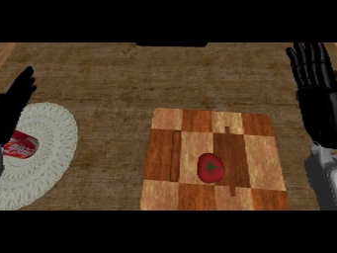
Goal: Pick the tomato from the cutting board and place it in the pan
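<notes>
At the far left, the robot's left hand (7, 106) is up by the edge. Its black fingers are straight and close together, they point to the far side, and they hold nothing. Part of it covers a round white lace placemat. On the placemat lies a small red thing (21, 147) with white marks. The hand hides part of it, so I cannot tell what it is.

The brown counter (127, 79) lies under everything. Right of the middle, on the near side, sits a wooden cutting board (192, 128) made of light and dark squares. The tomato (212, 168) lies on the board, near its middle and a bit to the near side. It is red with a green star on top, and no hand touches it.

At the far right is the right hand (324, 99). Its fingers are straight, a little apart and pointing far. It is empty too, and well apart from the tomato.
</notes>
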